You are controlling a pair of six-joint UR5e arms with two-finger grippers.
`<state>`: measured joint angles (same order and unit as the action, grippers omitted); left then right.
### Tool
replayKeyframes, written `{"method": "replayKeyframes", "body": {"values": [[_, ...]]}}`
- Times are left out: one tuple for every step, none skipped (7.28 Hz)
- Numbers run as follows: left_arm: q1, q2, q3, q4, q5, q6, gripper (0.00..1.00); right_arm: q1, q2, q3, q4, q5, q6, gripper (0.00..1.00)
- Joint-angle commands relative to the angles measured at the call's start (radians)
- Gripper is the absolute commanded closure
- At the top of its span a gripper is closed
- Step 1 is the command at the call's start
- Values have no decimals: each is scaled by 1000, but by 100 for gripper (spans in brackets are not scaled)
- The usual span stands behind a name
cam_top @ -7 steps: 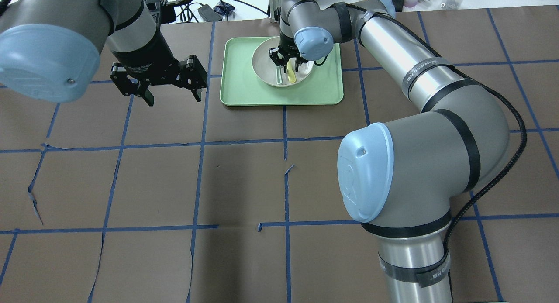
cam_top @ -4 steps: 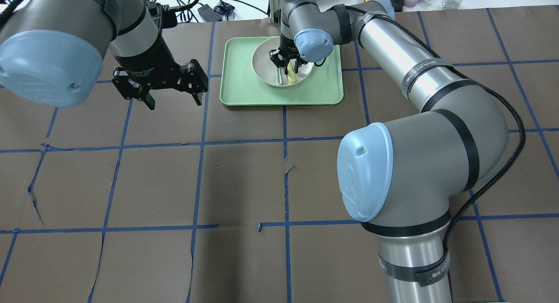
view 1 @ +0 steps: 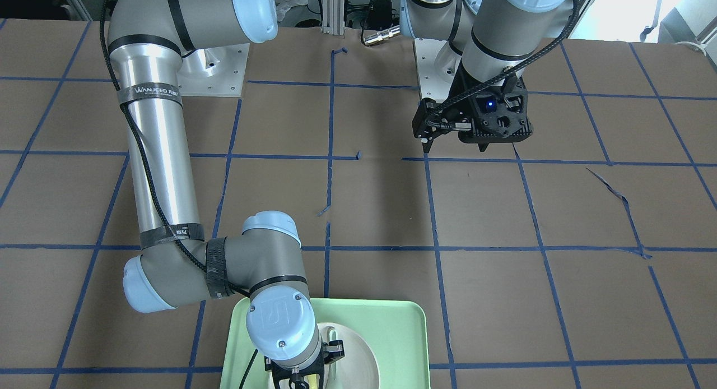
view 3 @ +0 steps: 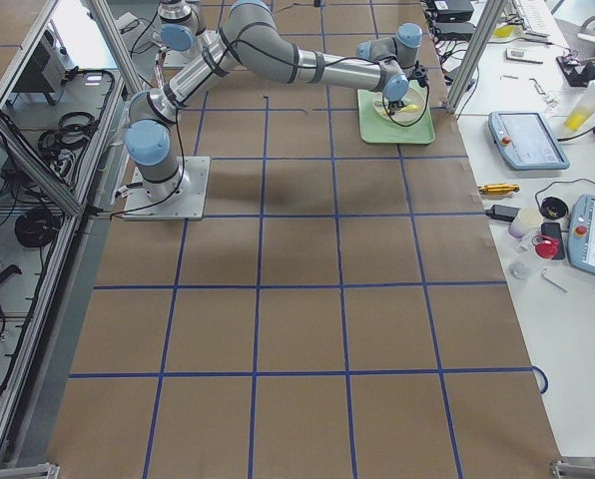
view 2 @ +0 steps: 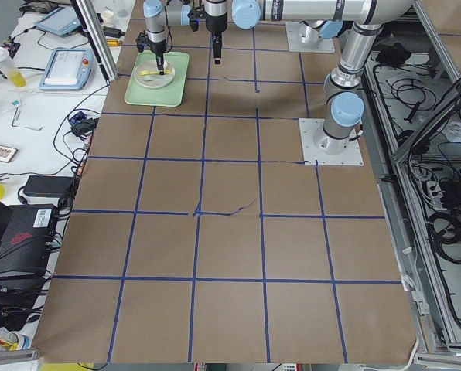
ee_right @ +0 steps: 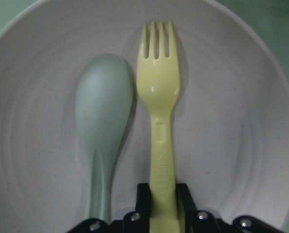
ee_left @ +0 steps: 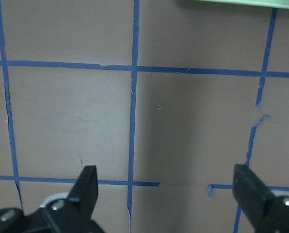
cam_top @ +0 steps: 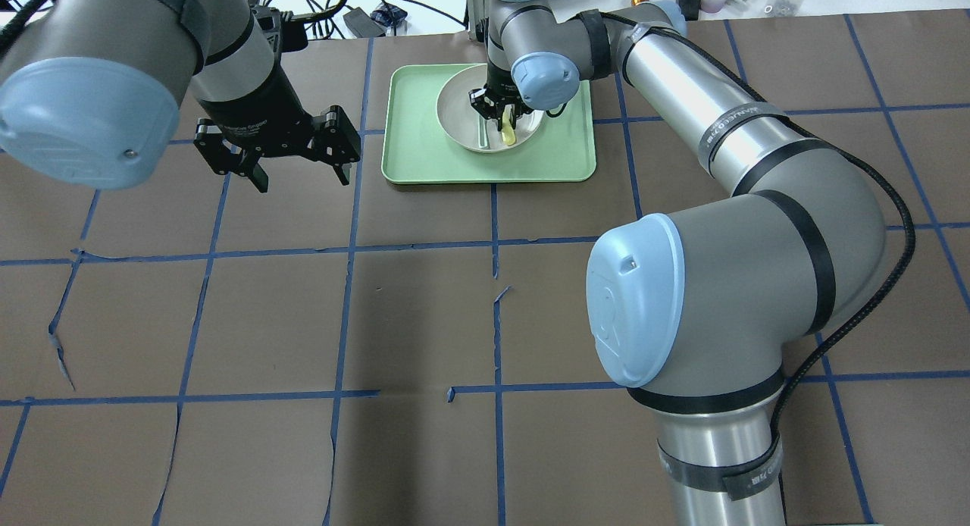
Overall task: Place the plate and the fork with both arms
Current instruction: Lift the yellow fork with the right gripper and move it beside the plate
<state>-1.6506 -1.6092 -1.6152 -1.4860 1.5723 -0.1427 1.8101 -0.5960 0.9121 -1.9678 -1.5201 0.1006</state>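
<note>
your right gripper (ee_right: pixel 163 193) pinches the fork (ee_right: pixel 160 97) by its handle, spoon (ee_right: pixel 103 111) just beside; a skewed lift may drag the spoon or plate (ee_right: pixel 241 121). your left gripper (ee_left: pixel 166 187) gapes empty.

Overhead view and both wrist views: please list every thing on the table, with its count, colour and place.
tray: 1, mint-green, far middle of the table.
plate: 1, off-white, on the tray.
fork: 1, yellow, in the plate, beside the spoon.
spoon: 1, pale grey-green, in the plate.
table: 1, brown cover, blue tape grid.
left arm: 1, silver-grey, light-blue caps.
right arm: 1, same colours, reaching to the tray.
left gripper: 1, black, open, empty, over bare table left of the tray.
right gripper: 1, black, shut on the fork's handle.
</note>
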Motion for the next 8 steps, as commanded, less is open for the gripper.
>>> {"method": "replayKeyframes", "body": {"values": [[0,2,1,1,0,0,0,-2,-31,-2,0,-5,13,100],[0,2,3,1,0,0,0,-5,-59,2,1,-6,31,100],[2,-1,5,1,0,0,0,-17,-73,8,0,-3,53,100],[2,-1,8,1,0,0,0,-50,-79,13,0,-5,51,100],[2,2,5,1,0,0,0,-87,-94,17,1,-8,39,100],[2,2,5,1,0,0,0,-106,-97,45,1,-8,42,100],[2,2,5,1,0,0,0,-118,-97,113,-9,-3,44,100],[2,0,3,1,0,0,0,-126,-111,183,-73,0,37,100]]}}
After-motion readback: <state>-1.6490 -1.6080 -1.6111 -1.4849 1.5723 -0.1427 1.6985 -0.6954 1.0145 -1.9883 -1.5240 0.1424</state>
